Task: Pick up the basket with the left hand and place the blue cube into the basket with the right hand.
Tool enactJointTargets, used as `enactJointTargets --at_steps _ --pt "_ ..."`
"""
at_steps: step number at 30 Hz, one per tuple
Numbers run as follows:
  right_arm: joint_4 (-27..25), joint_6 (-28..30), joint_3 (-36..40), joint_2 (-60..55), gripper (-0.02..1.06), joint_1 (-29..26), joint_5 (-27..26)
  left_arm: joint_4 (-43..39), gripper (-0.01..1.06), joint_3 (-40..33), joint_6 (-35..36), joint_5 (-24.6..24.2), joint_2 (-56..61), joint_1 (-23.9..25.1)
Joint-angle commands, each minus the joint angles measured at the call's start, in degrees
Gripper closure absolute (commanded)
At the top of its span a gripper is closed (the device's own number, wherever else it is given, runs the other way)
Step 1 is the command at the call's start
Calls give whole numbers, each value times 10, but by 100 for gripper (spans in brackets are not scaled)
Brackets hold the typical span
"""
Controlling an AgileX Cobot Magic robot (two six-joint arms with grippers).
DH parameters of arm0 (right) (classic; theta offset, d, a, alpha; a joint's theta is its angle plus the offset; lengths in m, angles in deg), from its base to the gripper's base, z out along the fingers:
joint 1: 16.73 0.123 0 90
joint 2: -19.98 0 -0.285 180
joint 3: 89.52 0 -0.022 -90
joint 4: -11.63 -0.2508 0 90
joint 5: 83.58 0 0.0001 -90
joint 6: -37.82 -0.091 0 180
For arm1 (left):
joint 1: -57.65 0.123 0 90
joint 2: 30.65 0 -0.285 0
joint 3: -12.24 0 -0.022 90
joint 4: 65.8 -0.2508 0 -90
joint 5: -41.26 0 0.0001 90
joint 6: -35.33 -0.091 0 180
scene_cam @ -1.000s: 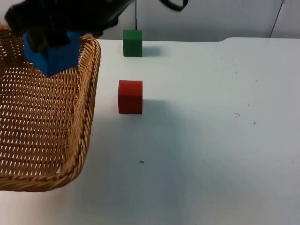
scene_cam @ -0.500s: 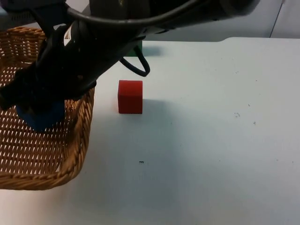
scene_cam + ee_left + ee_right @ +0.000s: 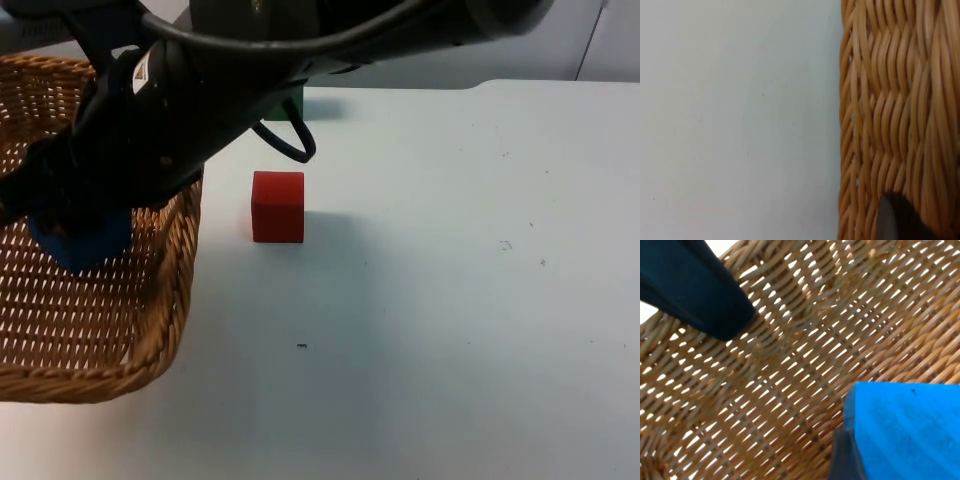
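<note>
Across the white table (image 3: 470,300), broad bare surface runs to the right of the wicker basket (image 3: 90,330), whose woven rim sits at the picture's left edge in the top view and stands beside bare table in the left wrist view, with a fingertip of the left gripper (image 3: 900,220) against the weave; I cannot tell how its jaws stand. Over the basket's interior the right gripper (image 3: 70,215) reaches in on its black arm, jaws closed on the blue cube (image 3: 82,243), which hangs just above the woven floor. Well apart from the basket's right rim stands a red cube (image 3: 277,206).
</note>
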Motion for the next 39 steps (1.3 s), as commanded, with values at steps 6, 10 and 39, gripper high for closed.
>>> enactJointTargets --at_steps 6,10,39 --pt "-2 4 -6 3 44 4 -15 21 105 5 2 -8 1 -4" --pt "-2 5 -6 5 24 4 -9 21 105 5 2 -8 1 -4" --pt "31 143 103 298 32 8 22 14 105 5 2 18 -21 -4"
